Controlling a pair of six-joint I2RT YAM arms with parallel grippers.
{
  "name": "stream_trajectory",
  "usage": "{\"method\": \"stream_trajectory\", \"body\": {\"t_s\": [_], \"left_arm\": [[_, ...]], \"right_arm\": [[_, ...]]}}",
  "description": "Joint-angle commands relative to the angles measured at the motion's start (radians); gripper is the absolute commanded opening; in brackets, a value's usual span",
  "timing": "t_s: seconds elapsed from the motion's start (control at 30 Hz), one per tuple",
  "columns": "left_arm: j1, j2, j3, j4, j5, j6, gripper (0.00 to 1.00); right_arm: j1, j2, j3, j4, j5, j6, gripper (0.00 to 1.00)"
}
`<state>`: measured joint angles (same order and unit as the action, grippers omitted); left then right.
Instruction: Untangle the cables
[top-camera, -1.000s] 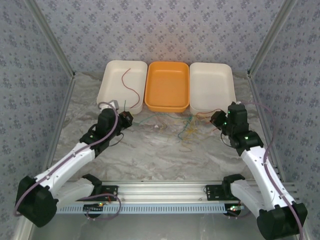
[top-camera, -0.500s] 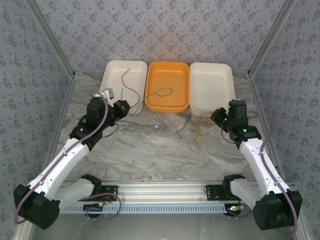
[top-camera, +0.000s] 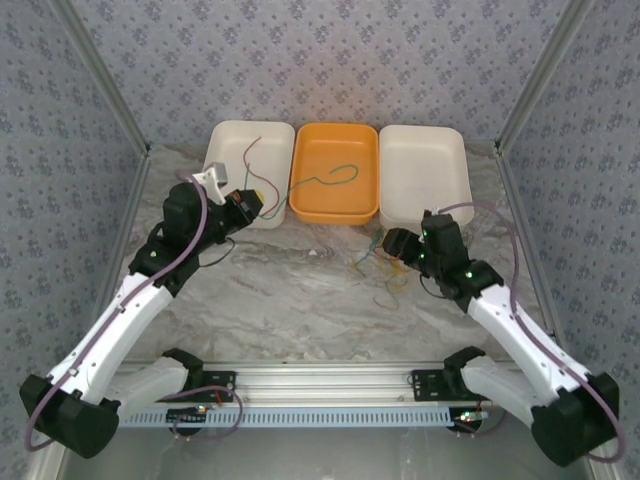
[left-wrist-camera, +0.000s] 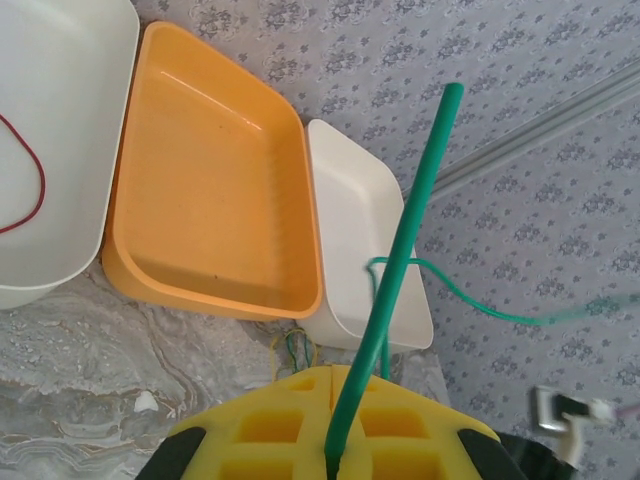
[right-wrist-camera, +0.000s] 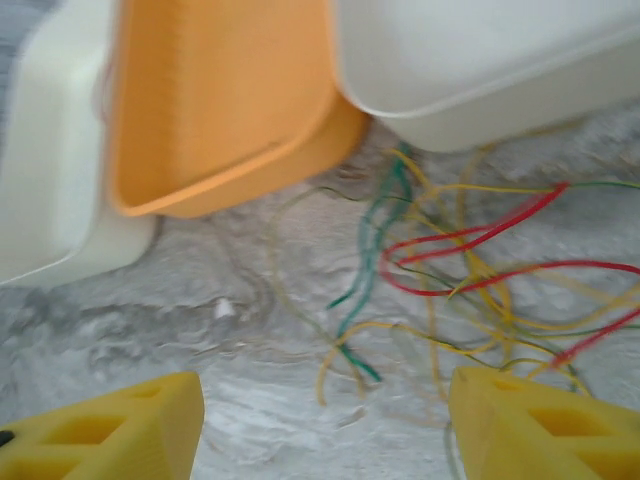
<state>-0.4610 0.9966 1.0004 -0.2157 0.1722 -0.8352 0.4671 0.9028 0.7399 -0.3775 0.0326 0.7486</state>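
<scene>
While left tool (top-camera: 245, 203) pinches the green cable (left-wrist-camera: 407, 230) over the orange tray (top-camera: 340, 145), lower it in before release. Right tool (right-wrist-camera: 320, 420), jaws wide, hovers above the tangled cables (right-wrist-camera: 450, 270) on the desk (top-camera: 300, 300) — grab one loose end, not the knot.

You're looking at a lab-type robot test cell, not a home or shop. Two arms (top-camera: 130, 310) are bolted to an aluminium rail (top-camera: 330, 380) at the near edge of a marble-print worktop (top-camera: 300, 310). Patterned backdrop panels (top-camera: 330, 60) box it in on three sides, framed by metal corner posts (top-camera: 100, 72). Plastic trays (top-camera: 335, 215) sit in a row at the back. The panels are probably wallpaper or fabric, hard to tell.
</scene>
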Motion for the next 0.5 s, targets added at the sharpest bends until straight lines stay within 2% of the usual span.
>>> {"method": "stream_trajectory", "body": {"t_s": [0.0,0.13,0.23,0.4,0.47], "left_arm": [[-0.009,-0.009,-0.007,0.004,0.013,0.009,0.0],[-0.022,-0.008,-0.013,0.003,0.012,0.011,0.0],[-0.03,-0.006,-0.016,-0.005,0.015,0.017,0.0],[-0.038,-0.003,-0.008,-0.038,0.02,0.028,0.0],[-0.041,-0.004,-0.008,-0.046,0.023,0.031,0.0]], "right_arm": [[0.117,-0.104,-0.009,-0.001,0.214,-0.093,0.68],[0.296,-0.192,-0.08,0.184,0.304,-0.307,0.7],[0.372,-0.168,-0.12,0.318,0.331,-0.5,0.77],[0.413,-0.054,-0.166,0.521,0.451,-0.806,0.88],[0.413,-0.031,-0.195,0.632,0.446,-0.888,0.9]]}}
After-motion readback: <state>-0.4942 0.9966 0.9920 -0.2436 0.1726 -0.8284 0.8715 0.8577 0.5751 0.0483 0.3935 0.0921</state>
